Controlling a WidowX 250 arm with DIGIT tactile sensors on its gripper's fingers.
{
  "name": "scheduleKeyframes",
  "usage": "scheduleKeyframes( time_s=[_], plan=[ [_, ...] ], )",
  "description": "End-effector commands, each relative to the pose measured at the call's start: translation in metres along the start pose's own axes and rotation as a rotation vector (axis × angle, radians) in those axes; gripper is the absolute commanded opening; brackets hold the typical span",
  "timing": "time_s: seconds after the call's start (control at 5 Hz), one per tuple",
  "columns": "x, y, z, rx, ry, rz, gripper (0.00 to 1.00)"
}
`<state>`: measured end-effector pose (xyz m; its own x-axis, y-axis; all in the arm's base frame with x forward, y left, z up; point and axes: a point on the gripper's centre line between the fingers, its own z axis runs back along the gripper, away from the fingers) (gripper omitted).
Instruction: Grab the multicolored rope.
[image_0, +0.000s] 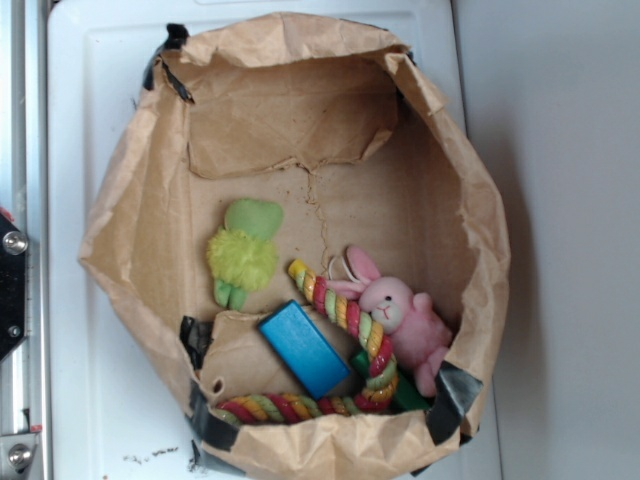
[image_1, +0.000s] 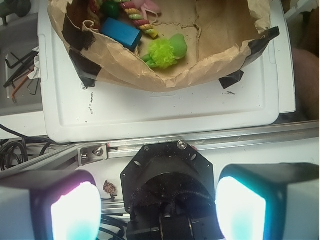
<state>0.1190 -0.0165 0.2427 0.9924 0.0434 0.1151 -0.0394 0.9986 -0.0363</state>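
Wrist cam: hand (image_1: 159, 210) wide, empty, well short of multicolored rope (image_1: 139, 19); no legible labels.

Red, yellow and green striped multicolored rope (image_0: 345, 318), blue block (image_0: 304, 348), pink bunny (image_0: 405, 315), lime-green plush (image_0: 243, 252).

A paper bag (image_0: 130, 230) is laid open on a tray (image_0: 80, 100), which rests on the surface (image_0: 560, 200). Inside the bag, in the exterior view, a plush toy (image_0: 243, 252) is placed at about 9 o'clock from the bag's middle. The multicolored rope (image_0: 345, 315) is bent from the middle toward 5 o'clock, then along the 6 o'clock wall. A block (image_0: 304, 348) is set inside that bend, touching the rope. A rabbit toy (image_0: 400, 315) is lodged at 4 o'clock, just beside the rope, against the bag wall. In the wrist view, the bag is seen at 12 o'clock, well apart from the jaws.
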Motion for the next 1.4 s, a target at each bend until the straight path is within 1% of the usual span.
scheduleKeyframes(
  time_s=[0.0,0.2,0.4,0.6,0.8,1.0,1.2],
  plan=[
    [0.000,0.000,0.000,0.000,0.000,0.000,1.00],
    [0.041,-0.003,-0.004,-0.018,-0.015,0.058,1.00],
    [0.072,-0.001,-0.015,-0.012,-0.027,0.093,1.00],
    [0.103,-0.003,-0.038,0.045,-0.069,0.010,1.00],
    [0.123,-0.009,-0.060,0.085,-0.117,-0.148,1.00],
    [0.142,-0.003,-0.075,0.134,-0.140,-0.251,1.00],
    [0.158,0.005,-0.083,0.104,-0.113,-0.383,1.00]
  ],
)
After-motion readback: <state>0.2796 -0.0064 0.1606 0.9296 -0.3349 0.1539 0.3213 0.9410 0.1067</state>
